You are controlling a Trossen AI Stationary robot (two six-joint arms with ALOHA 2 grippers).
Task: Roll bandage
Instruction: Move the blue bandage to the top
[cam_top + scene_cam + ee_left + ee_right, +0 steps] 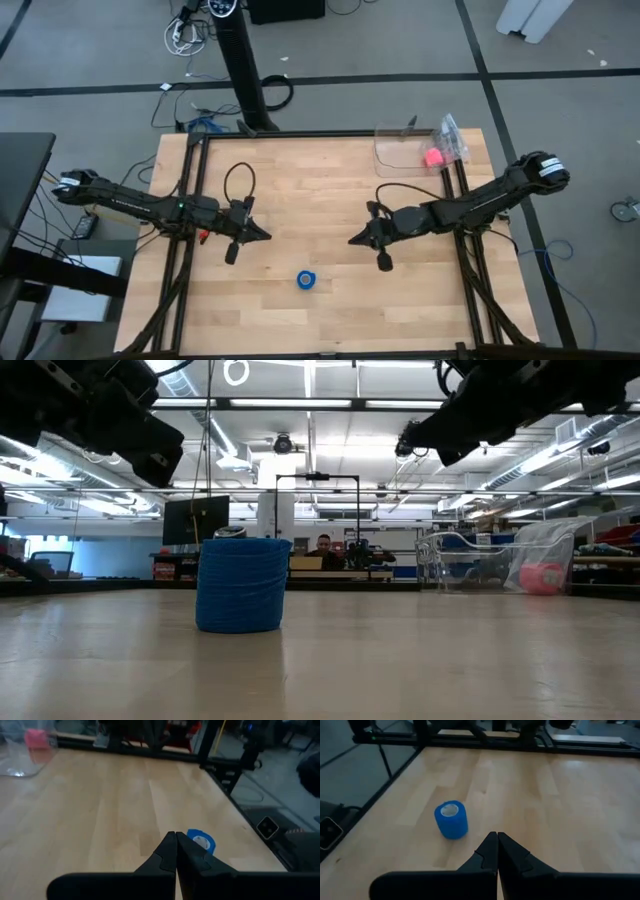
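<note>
Left pincer (262, 236) hovering above the desk (330, 180), fingers pressed together, gripping nothing, touching nothing. Right pincer (353, 240) likewise hovering with fingers pressed together, holding nothing. Standing upright as one tight hollow-centred coil: a single bandage (306, 281), resting on the desk at about 6 o'clock, between both pincers and well apart from each. Sitting at about 1 o'clock: one clear container (405, 150), with one pink ball (433, 157) lying just beside it.
</note>
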